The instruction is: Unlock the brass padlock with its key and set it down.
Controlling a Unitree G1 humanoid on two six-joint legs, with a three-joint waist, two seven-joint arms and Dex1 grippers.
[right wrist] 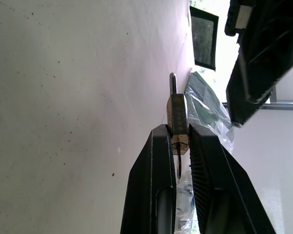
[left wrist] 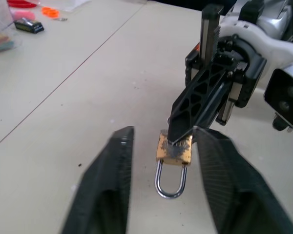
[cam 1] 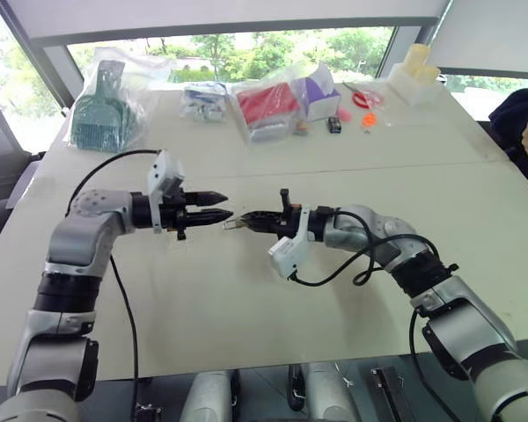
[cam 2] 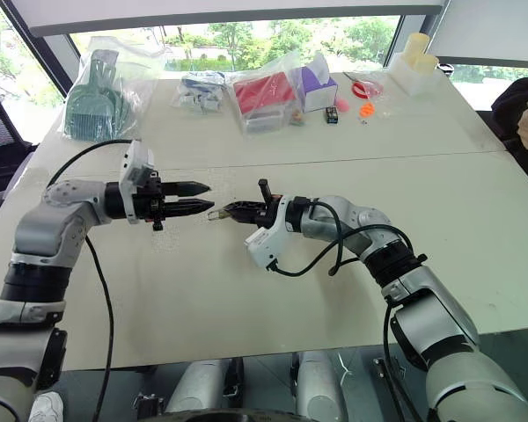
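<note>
Jaws of the left gripper (cam 1: 218, 206) stand apart over the bench (cam 1: 246, 299), its two black fingers (left wrist: 107, 185) flanking the brass padlock (left wrist: 175, 148) without touching it. That padlock hangs in mid-air between the two arms, its silvery shackle pointing toward the left gripper. Clamped on the padlock's body are the jaws of the right gripper (cam 1: 239, 221), which reaches in level from the right. Something thin and dark at the lock's held end may be the key; I cannot tell.
</note>
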